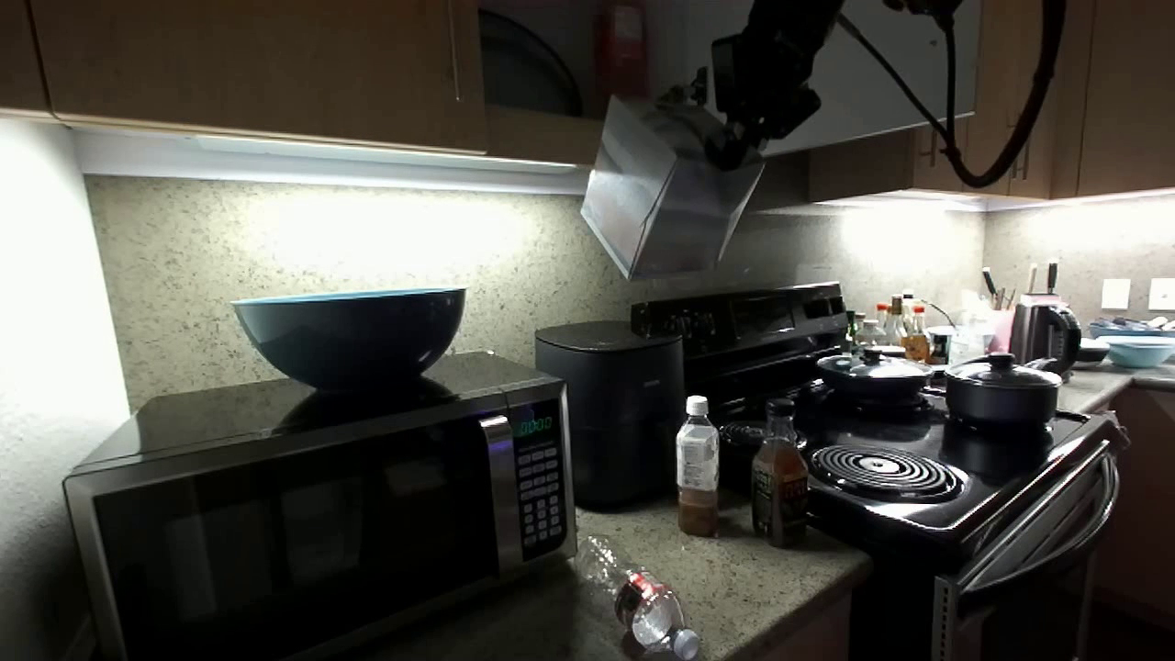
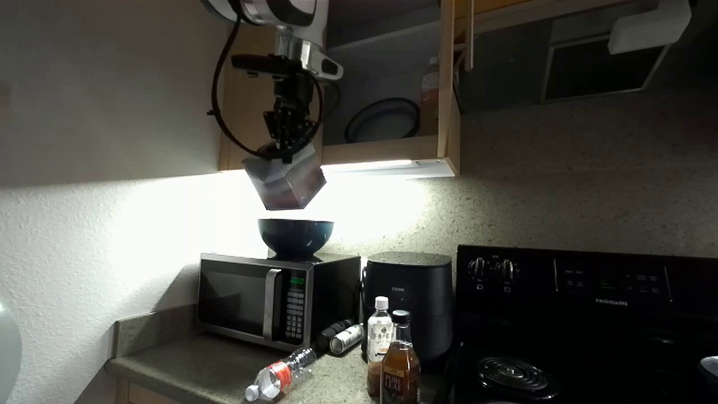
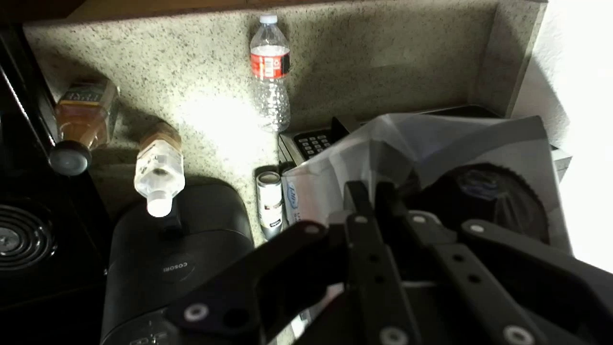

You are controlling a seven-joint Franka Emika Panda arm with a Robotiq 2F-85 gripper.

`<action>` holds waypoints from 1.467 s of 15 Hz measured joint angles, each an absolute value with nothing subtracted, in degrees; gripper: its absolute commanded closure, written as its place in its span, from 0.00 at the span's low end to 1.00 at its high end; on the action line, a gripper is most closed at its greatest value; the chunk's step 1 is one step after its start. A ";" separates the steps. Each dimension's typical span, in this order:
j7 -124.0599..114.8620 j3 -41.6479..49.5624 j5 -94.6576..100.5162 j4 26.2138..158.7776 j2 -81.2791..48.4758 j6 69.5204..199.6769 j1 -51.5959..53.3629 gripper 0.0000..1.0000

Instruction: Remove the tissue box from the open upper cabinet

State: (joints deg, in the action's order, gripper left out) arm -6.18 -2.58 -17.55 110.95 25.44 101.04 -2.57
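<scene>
The pale tissue box (image 1: 656, 207) hangs tilted in the air, outside the open upper cabinet (image 1: 537, 133). In an exterior view it (image 2: 286, 182) appears above the dark bowl and left of the opening of the cabinet (image 2: 381, 148). My gripper (image 1: 730, 151) is shut on the box's upper part; it also shows in an exterior view (image 2: 286, 151). In the wrist view the fingertips (image 3: 369, 189) pinch the creased cardboard of the box (image 3: 311, 189), beside its dark oval opening. The box's underside is hidden there.
A dark bowl (image 2: 296, 235) sits on the microwave (image 2: 247, 297). A black air fryer (image 2: 409, 303), upright bottles (image 2: 401, 359) and a lying clear bottle (image 2: 283, 373) are on the counter. A round plate (image 2: 384, 120) and a red bottle (image 2: 430, 90) stand in the cabinet.
</scene>
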 measured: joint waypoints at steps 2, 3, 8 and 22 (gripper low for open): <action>-6.18 -2.24 -17.59 112.00 24.00 101.03 -2.45 0.94; -6.17 -2.04 -17.59 112.55 23.28 101.02 -2.25 0.94; -6.16 -1.40 -17.59 115.15 21.23 100.49 -1.77 0.91; -6.16 -0.43 -18.33 118.06 18.16 101.36 -1.55 0.95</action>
